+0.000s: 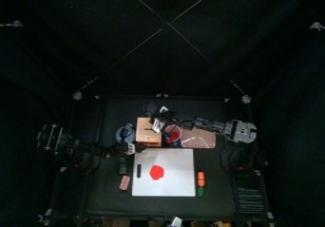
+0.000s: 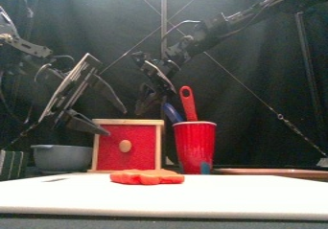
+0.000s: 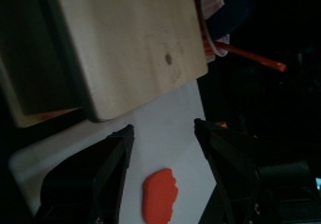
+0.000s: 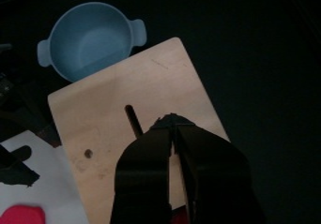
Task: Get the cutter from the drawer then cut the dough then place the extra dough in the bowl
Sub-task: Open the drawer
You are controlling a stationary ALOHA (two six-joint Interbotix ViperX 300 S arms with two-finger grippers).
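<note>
The black table (image 1: 112,204) stands inside black curtains (image 1: 162,41) that close off the back and sides. A white cutting board (image 1: 178,160) lies toward the table's front edge and looks bright against the dark top.

The red dough (image 2: 146,178) lies flat on the board, roughly at its middle, in one uneven piece. Behind the board stands the wooden box (image 2: 128,145). Its red drawer front (image 2: 126,147) faces the front and sits flush in the frame, so the drawer is closed. Just to the right of the box is the red cup (image 2: 195,147), with a red knife (image 2: 187,101) and a blue knife (image 2: 171,113) sticking up out of it. The blue-grey bowl (image 2: 61,156) sits on the table to the left of the box. Small orange and green toy foods (image 1: 200,179) lie just off the board's right edge.

The left gripper (image 3: 163,127) hangs over the board beside the box. Its jaws are spread wide with nothing between them, and the dough shows below the gap. The right gripper (image 4: 170,123) is above the flat top of the box, close to its dark slot. Its jaws are pressed together at the tips and grip nothing. The right arm reaches in past the cup to get there.
</note>
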